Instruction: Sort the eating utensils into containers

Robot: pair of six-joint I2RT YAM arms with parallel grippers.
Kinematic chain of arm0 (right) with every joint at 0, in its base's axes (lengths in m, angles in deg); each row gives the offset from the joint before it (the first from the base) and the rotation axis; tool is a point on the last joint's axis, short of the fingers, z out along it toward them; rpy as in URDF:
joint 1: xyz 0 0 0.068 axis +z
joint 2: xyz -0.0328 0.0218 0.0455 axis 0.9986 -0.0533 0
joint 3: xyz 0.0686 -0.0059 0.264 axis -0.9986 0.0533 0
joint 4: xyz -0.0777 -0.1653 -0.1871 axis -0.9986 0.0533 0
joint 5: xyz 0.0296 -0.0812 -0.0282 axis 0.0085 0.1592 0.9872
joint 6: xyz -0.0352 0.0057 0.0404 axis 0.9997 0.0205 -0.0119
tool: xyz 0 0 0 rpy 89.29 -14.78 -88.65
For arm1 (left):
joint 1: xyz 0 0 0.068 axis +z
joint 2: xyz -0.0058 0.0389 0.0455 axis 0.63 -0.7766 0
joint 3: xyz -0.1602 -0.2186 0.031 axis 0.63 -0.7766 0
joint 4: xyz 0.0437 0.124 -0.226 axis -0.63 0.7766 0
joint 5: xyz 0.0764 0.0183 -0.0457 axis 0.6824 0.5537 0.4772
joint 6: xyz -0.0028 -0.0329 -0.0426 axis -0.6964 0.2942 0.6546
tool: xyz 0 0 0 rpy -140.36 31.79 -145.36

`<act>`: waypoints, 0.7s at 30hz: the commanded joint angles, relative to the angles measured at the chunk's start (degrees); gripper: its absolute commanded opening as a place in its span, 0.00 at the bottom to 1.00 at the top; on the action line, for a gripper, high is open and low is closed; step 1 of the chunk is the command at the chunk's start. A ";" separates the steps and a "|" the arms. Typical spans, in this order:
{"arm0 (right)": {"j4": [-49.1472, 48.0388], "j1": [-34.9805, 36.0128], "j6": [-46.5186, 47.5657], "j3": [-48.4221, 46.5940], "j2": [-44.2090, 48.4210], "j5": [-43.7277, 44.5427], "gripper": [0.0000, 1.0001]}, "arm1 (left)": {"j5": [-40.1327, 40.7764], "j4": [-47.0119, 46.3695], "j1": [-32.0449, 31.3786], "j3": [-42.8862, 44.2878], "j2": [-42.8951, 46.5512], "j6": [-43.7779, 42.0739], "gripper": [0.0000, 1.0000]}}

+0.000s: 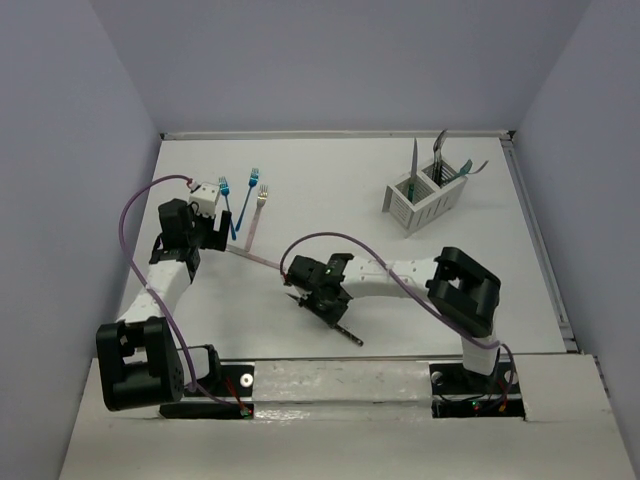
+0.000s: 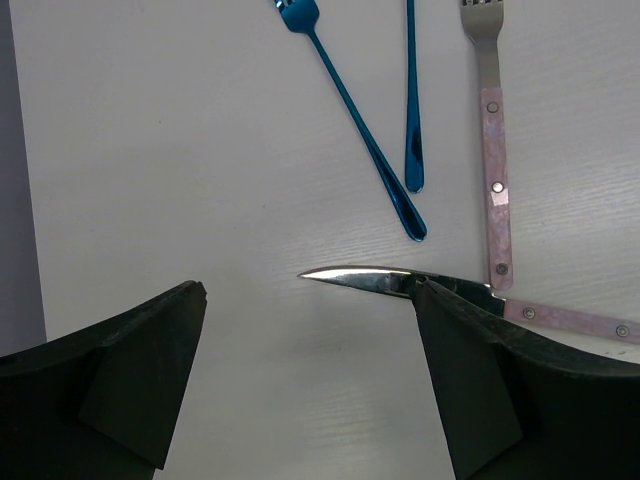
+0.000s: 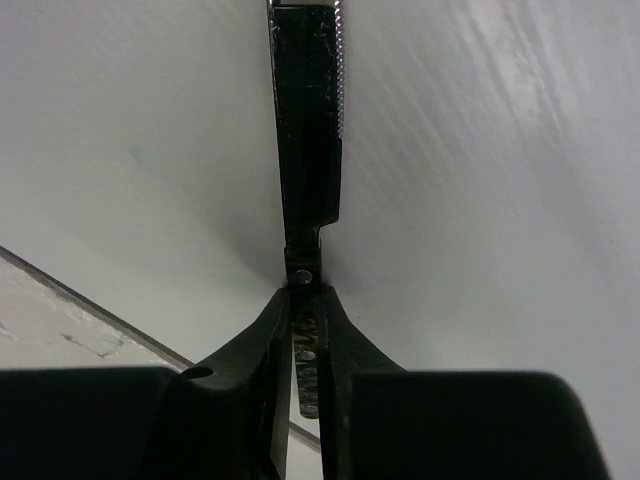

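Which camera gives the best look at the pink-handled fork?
The left wrist view: the pink-handled fork lies close below, its handle and rivets sharp. The top view shows it only small and distant. The right wrist view does not show it.

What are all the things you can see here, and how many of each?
blue forks: two, shiny blue, lying side by side at the table's far left
pink fork: one, pink handle, just right of the blue forks
pink knife: one, pink handle, lying below the left gripper
dark knife: one, dark handle, held near the table's front middle
caddy: one, white, far right
utensils in the caddy: about four, grey and teal, standing up
table: one, white
left gripper: one, black, open
right gripper: one, black, shut on the dark knife
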 commanded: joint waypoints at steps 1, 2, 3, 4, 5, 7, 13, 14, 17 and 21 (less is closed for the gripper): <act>8.85 -8.18 -8.19 2.11 -2.74 3.11 0.02 | -0.66 -2.10 0.37 -0.74 2.15 -0.72 0.99; 8.77 -9.60 -8.82 2.11 -3.44 3.38 0.02 | -0.57 -2.10 0.37 -0.74 2.24 -0.72 0.99; 8.50 -11.97 -9.87 2.11 -4.50 4.08 0.02 | -0.57 -2.10 0.37 -0.74 2.41 -0.72 0.99; 7.72 -13.03 -10.40 2.03 -4.85 4.60 0.06 | -0.66 -2.10 0.37 -0.83 2.50 -0.72 0.99; 7.19 -13.91 -10.84 1.68 -5.12 5.04 0.08 | -0.66 -2.10 0.37 -0.92 2.59 -0.72 0.99; 5.78 -15.41 -11.02 1.15 -5.38 5.49 0.13 | -0.83 -2.18 0.37 -0.92 2.68 -0.81 0.99; 3.14 -16.47 -8.30 -5.00 -8.63 6.81 0.35 | -0.66 -2.19 0.37 -0.92 2.50 -0.90 0.99; 3.14 -16.47 -8.12 -5.44 -9.77 6.89 0.35 | -0.57 -2.27 0.37 -1.01 2.59 -0.90 0.99; 3.05 -17.00 -8.21 -5.62 -10.74 6.72 0.34 | -0.40 -2.54 0.37 -1.27 3.11 -0.99 0.99; 2.17 -17.53 -8.21 -4.13 -10.49 6.02 0.03 | -0.48 -2.63 0.29 -1.45 3.29 -1.07 0.99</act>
